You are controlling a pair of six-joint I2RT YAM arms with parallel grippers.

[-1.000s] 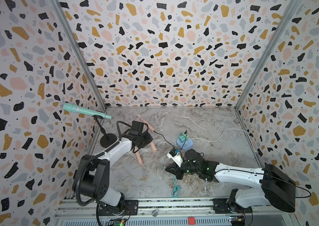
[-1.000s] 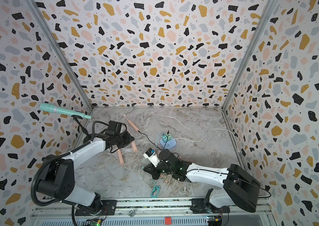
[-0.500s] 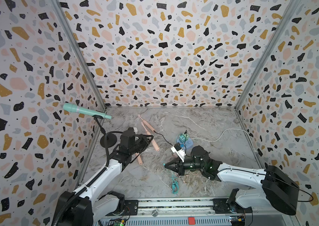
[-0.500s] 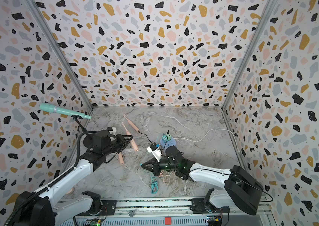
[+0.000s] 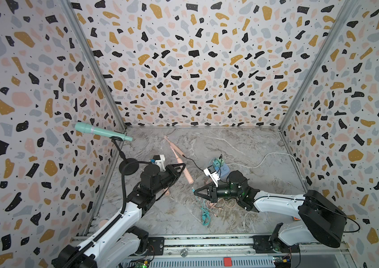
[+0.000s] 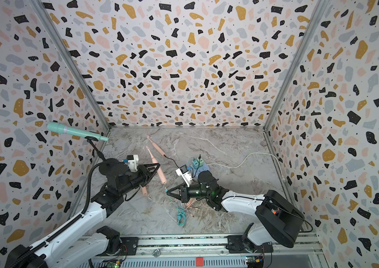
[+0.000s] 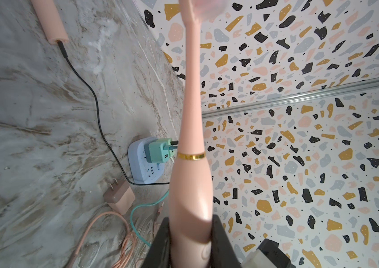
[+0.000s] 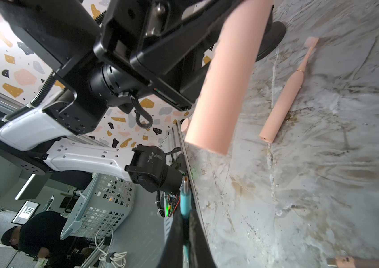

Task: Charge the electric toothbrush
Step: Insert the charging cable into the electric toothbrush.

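Since a second earlier the left arm (image 5: pixel 123 215) had unfolded from an upright crook into a low reach from the front rail (image 5: pixel 207 241), and the right gripper (image 5: pixel 194 191) had crept slightly toward it. The left gripper (image 5: pixel 182 165) was clenched on the pink toothbrush (image 7: pixel 191 181), grasping its handle below the gold ring (image 7: pixel 191 156) and holding it off the floor (image 5: pixel 242 143). The right gripper pinched the teal plug (image 8: pixel 185 200) tight, with a clear gap between its metal tip and the brush's butt end. Room was scant on the left: the stand base (image 5: pixel 127 166) of the microphone (image 5: pixel 98 131) sat just beside the left arm, near the left wall (image 5: pixel 33 104), and a second toothbrush (image 8: pixel 283 97) lay beneath the left gripper. A third toothbrush (image 7: pixel 49 20), fed by a black cable (image 7: pixel 95 104), lay farther back. The back right of the floor was open apart from the white cord (image 5: pixel 279 153) leading to the power strip (image 7: pixel 137 162). In both top views the gripper hid only part of the held toothbrush, leaving its head and butt showing. Its head blurred out at the edge of the left wrist view, and its charging port could not be made out. The brush cut off the green adapter (image 7: pixel 158 150) there, so where the teal cable (image 5: pixel 204 214) ended could not be told.
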